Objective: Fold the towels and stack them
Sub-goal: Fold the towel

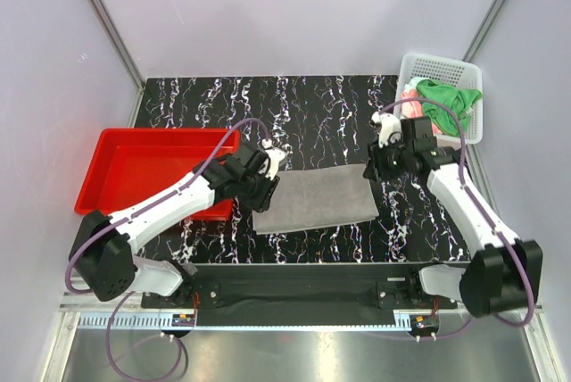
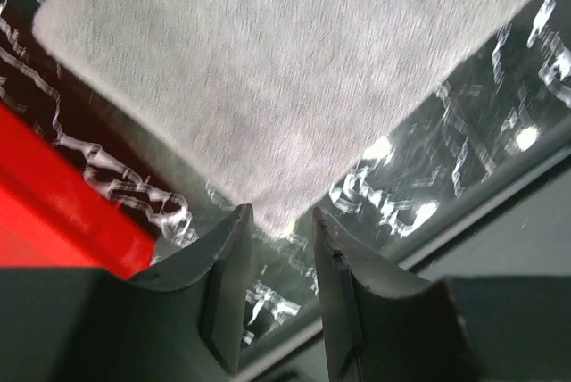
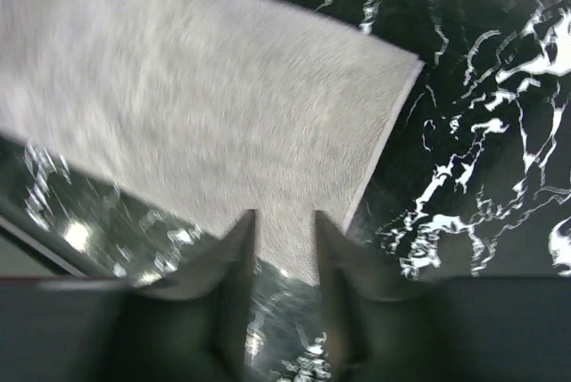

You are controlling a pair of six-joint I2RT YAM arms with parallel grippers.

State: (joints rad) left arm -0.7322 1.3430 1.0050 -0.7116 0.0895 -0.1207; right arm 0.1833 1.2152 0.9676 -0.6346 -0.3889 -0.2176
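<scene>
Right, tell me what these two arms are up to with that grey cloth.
The grey towel lies flat on the table between the arms. The left gripper sits at its left edge, the right gripper at its right edge, both open and holding nothing. A green towel and a pink towel wait in the white basket.

There was one table. There were three towels to see: one grey towel, one green towel and one pink towel. There was one white basket and one red tray. There were two robot arms: one left arm and one right arm.
</scene>
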